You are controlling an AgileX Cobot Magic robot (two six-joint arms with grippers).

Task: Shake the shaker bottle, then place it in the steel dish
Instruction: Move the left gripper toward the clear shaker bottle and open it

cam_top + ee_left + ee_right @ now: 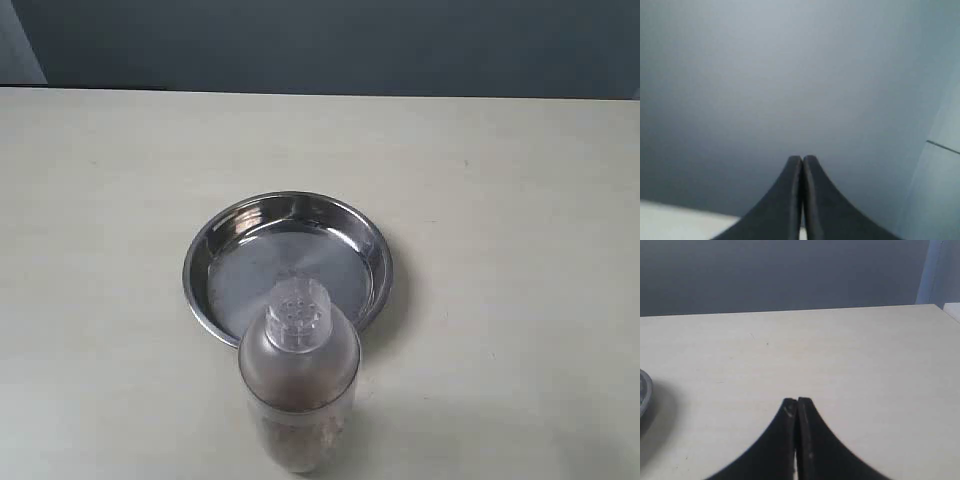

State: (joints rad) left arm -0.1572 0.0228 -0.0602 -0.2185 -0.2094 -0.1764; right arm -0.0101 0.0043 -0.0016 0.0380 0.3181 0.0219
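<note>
The shaker bottle stands upright on the table near the front edge of the exterior view, its perforated cap up and brown granules inside. Just behind it, apart from it, lies the steel dish with nothing in it. Neither arm shows in the exterior view. My left gripper is shut on nothing and faces a grey wall. My right gripper is shut on nothing above bare tabletop. A sliver of the dish rim shows at the edge of the right wrist view.
The pale table spreads wide on both sides of the dish. A dark grey wall runs behind its far edge. The table's far corner shows in the right wrist view.
</note>
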